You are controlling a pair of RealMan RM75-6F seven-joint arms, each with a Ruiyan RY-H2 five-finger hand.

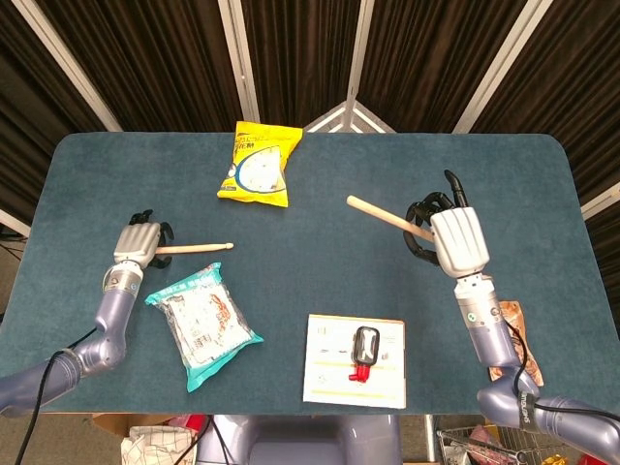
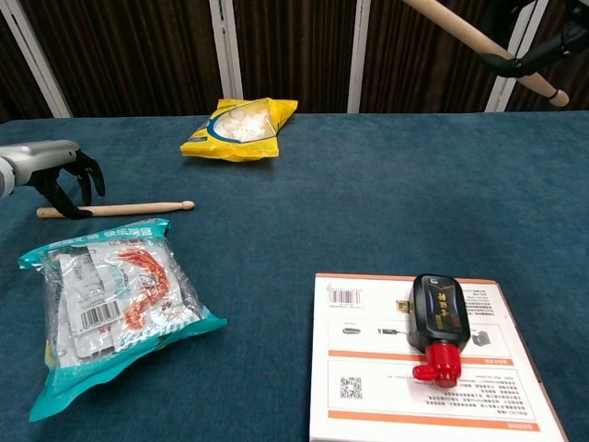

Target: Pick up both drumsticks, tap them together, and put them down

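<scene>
One wooden drumstick [image 1: 194, 248] [image 2: 120, 209] lies flat on the blue table [image 1: 320, 262] at the left, tip pointing right. My left hand [image 1: 139, 243] [image 2: 53, 171] is over its butt end with dark fingers [image 2: 81, 180] curled down and apart around the stick, which still rests on the cloth. My right hand [image 1: 453, 237] holds the second drumstick [image 1: 380, 215] [image 2: 469, 35] well above the table, its free end pointing up and to the left. In the chest view only the right hand's fingers [image 2: 538, 46] show, at the top right corner.
A yellow snack bag [image 1: 259, 165] lies at the back centre. A teal food packet [image 1: 201, 325] sits just in front of the lying drumstick. A white box [image 1: 334, 383] carrying a black-and-red bottle [image 1: 365, 349] is at the front centre. A brown packet [image 1: 511, 334] lies front right.
</scene>
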